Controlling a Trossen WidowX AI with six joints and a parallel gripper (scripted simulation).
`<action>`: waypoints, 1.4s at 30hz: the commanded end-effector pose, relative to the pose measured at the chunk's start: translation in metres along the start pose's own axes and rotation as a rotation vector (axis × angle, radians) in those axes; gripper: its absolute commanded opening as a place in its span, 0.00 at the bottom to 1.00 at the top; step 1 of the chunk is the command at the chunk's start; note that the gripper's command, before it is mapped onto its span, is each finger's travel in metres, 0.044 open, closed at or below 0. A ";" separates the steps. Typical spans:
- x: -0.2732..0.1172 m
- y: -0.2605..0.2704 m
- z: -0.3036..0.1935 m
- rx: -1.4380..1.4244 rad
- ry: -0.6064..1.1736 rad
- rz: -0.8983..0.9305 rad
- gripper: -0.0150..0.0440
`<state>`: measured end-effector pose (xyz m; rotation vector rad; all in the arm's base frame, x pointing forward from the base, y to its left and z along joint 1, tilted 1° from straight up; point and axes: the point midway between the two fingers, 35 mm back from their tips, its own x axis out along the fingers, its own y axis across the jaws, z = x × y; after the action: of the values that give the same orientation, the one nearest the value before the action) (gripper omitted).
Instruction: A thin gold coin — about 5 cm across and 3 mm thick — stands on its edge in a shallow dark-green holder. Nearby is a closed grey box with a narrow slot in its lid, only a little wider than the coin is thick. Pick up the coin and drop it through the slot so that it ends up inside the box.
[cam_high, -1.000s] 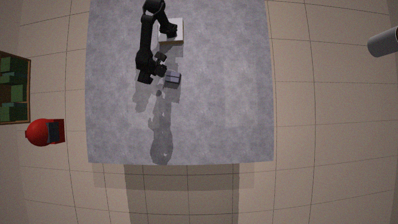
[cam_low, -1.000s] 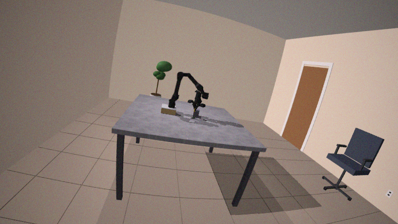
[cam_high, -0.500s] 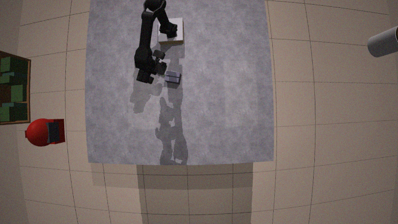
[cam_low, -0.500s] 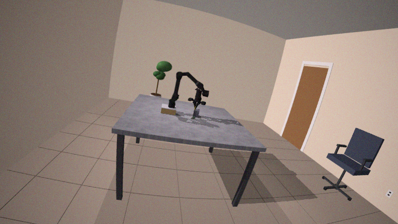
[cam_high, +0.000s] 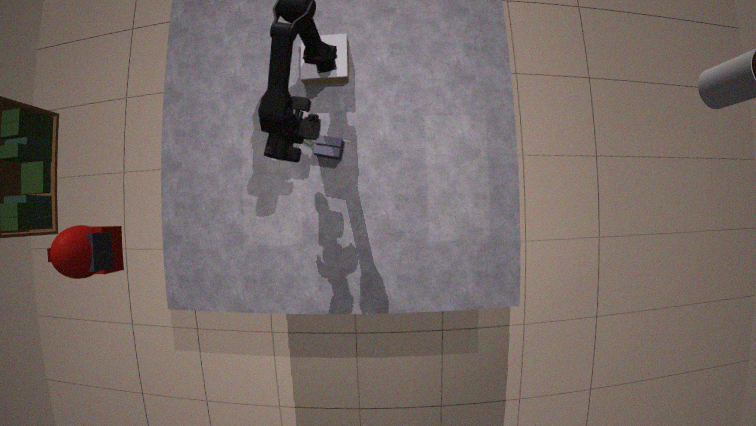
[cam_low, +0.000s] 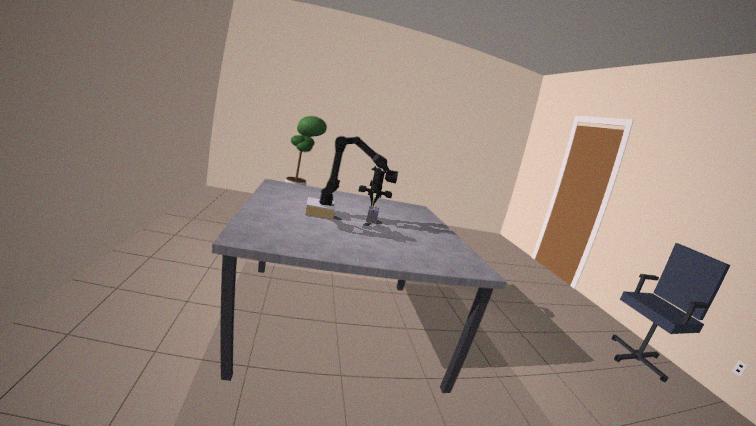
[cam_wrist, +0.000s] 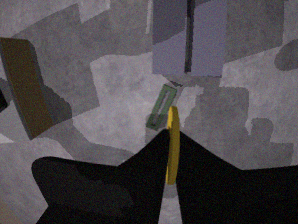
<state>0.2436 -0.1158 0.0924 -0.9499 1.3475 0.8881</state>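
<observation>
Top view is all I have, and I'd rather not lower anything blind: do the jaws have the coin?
Observer: Yes. The wrist view shows the coin between the shut jaws.
Operator: Is it over the slot yet?
Observer: No. In the wrist view it shows short of the box, off the slot's near end.
Operator: Flat or edge-on?
Observer: Edge-on to the wrist camera, its thin rim showing, roughly along the slot's direction.
</observation>
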 end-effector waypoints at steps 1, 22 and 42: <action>-0.001 -0.004 0.008 -0.001 -0.003 -0.001 0.25; -0.001 -0.013 0.060 0.002 -0.007 -0.004 0.25; -0.001 -0.012 0.079 -0.007 -0.012 -0.003 0.25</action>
<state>0.2850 -0.0474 0.0936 -0.9471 1.3356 0.8914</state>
